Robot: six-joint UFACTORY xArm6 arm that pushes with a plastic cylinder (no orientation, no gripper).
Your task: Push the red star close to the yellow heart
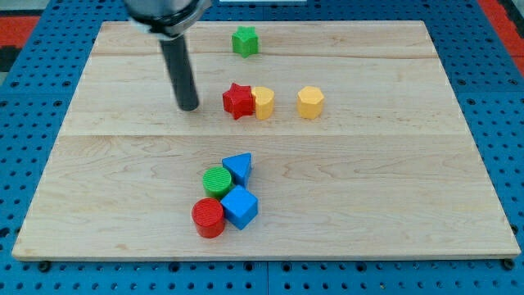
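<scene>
The red star (238, 101) lies on the wooden board above its middle and touches the yellow heart (263, 102) on its right. My tip (189, 107) stands on the board to the left of the red star, a short gap apart from it. The rod rises from there to the view's top.
A yellow hexagon (310, 102) lies right of the heart. A green star (244, 40) lies near the top edge. A green cylinder (218, 180), a blue triangle (238, 168), a blue cube (240, 206) and a red cylinder (208, 218) cluster near the bottom. The board's edge (262, 259) meets a blue pegboard.
</scene>
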